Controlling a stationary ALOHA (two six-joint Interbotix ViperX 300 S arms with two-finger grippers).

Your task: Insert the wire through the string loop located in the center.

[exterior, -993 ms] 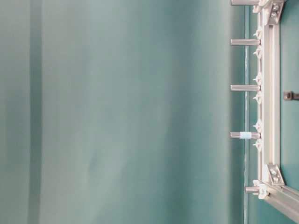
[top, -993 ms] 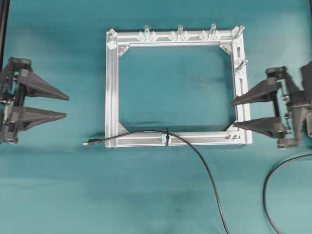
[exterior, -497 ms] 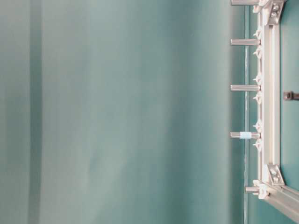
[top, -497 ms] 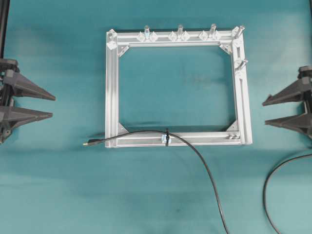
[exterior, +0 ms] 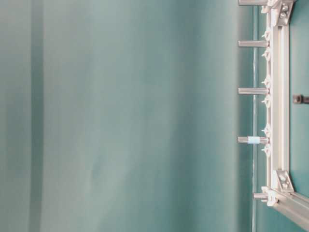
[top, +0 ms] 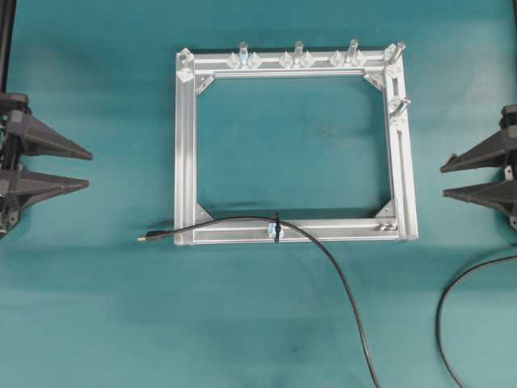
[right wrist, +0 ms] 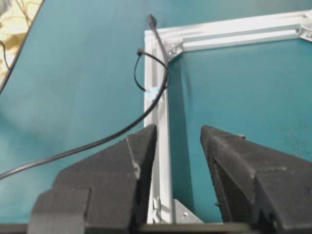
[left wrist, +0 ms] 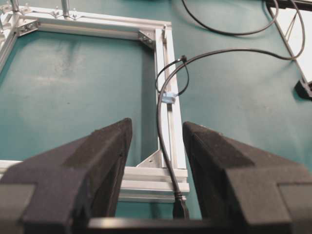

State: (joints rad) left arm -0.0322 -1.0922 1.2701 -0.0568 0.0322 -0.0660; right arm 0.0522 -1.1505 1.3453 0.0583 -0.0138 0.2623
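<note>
At the near bar of the silver aluminium frame [top: 186, 145]: thin black wire [top: 339, 279] already passes through small black string loop [top: 277, 227] | left gripper [top: 87, 169] and right gripper [top: 443, 181] empty, jaws apart, well away | you check the plug end [top: 147, 238] lies beyond the loop, then leave it.

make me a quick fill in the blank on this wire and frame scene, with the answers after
1. The wire passes through the string loop on the frame's ____ bar in the overhead view.
2. The wire's metal plug lies on the table just ____ the aluminium frame.
3. The left gripper and the right gripper each hold ____.
4. The second black cable lies at the ____ edge of the overhead view.

Missing words: bottom; outside; nothing; right
</note>
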